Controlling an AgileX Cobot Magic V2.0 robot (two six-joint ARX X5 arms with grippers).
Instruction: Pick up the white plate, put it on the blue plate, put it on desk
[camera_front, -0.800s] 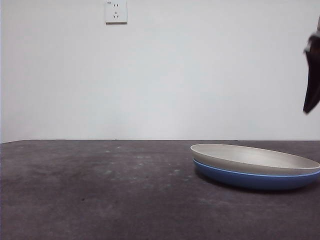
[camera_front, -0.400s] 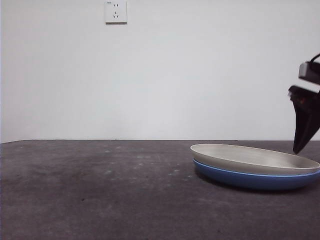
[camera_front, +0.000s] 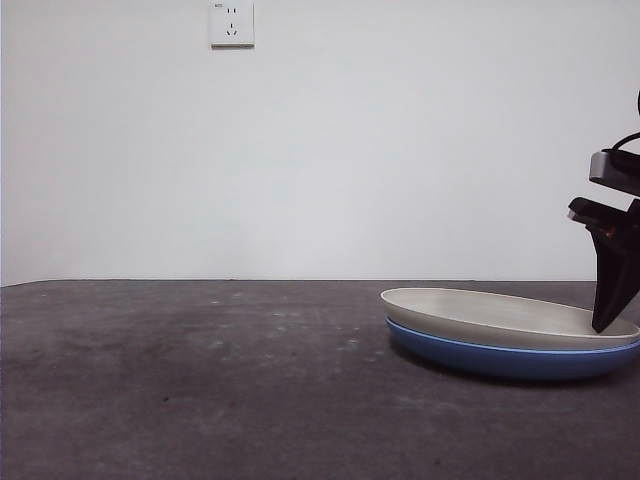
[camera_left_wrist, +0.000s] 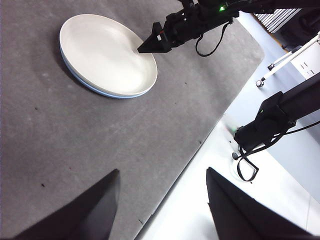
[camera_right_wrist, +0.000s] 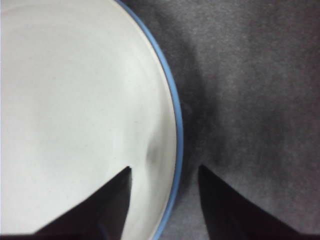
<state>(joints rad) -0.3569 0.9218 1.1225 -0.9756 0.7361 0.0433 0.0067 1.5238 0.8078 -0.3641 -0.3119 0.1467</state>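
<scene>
The white plate (camera_front: 500, 312) lies nested in the blue plate (camera_front: 500, 360) on the desk (camera_front: 200, 380), at the right. My right gripper (camera_front: 610, 318) is open at the stack's right rim. In the right wrist view one jaw stands over the white plate (camera_right_wrist: 75, 110) and the other over the desk (camera_right_wrist: 250, 100), with the blue plate's rim (camera_right_wrist: 178, 130) between them at the gripper (camera_right_wrist: 165, 172). In the left wrist view the right gripper (camera_left_wrist: 143, 49) touches or nearly touches the white plate (camera_left_wrist: 105, 52). My left gripper (camera_left_wrist: 162, 175) is open and empty, high above the desk's edge, far from the plates.
A wall socket (camera_front: 232, 22) is on the white wall behind. The left wrist view shows the desk's edge (camera_left_wrist: 200, 145), pale floor beyond it, and a black stand with cables (camera_left_wrist: 270, 120).
My right gripper has come down and slightly left, from high at the right edge to the plates' right rim. The plates have not moved.
</scene>
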